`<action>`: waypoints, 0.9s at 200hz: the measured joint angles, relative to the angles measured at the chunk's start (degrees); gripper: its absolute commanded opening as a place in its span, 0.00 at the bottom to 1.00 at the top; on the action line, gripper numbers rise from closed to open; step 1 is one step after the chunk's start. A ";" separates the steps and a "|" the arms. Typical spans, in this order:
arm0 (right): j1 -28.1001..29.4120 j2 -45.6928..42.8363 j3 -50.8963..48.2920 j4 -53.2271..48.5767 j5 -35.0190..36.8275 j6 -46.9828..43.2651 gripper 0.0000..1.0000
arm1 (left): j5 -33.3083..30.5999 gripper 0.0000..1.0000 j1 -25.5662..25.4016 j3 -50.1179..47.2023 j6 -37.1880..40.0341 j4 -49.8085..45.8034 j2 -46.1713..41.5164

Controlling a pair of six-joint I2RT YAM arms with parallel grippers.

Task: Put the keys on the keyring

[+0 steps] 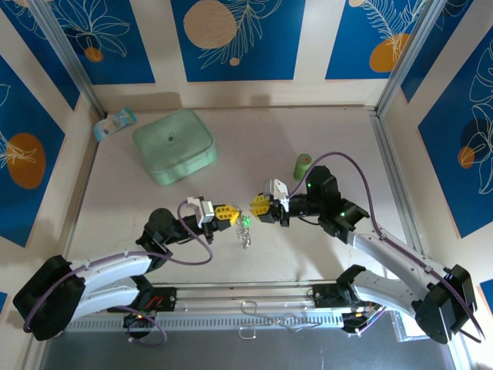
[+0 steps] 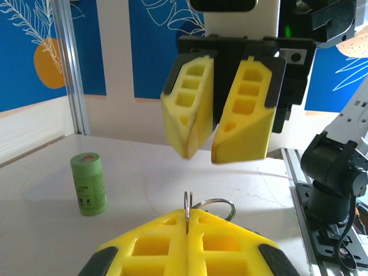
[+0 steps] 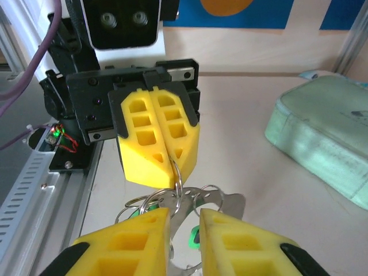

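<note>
The keyring (image 3: 179, 192) is held aloft, pinched in the closed left gripper (image 3: 172, 172), with green keys (image 1: 245, 223) dangling beneath, while the right gripper (image 3: 184, 224) is set near it, jaws parted; threading is judged underway, and a firm grasp of one key is called for next

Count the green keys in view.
2: one key in the gap of the right claw, another key beside it, under the keyring loops. More may be hidden.

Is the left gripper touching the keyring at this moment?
Touching. The left wrist view shows the left gripper shut on the keyring, with one wire loop pinched upright between its yellow fingers.
</note>
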 measured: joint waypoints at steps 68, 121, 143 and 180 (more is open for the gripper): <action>2.82 3.98 0.96 0.28 0.52 -0.17 0.20 | 1.57 0.00 0.00 0.00 0.48 0.24 0.76; 3.19 4.35 1.31 0.42 1.62 -0.15 0.15 | 2.19 0.00 0.00 0.02 0.48 0.39 0.96; 3.41 4.46 1.46 0.35 1.70 -0.17 0.15 | 2.25 0.00 0.00 0.04 0.46 0.46 1.03; 3.76 5.55 2.36 -0.02 1.66 -0.22 0.15 | 2.67 0.00 0.00 0.07 0.46 0.87 1.33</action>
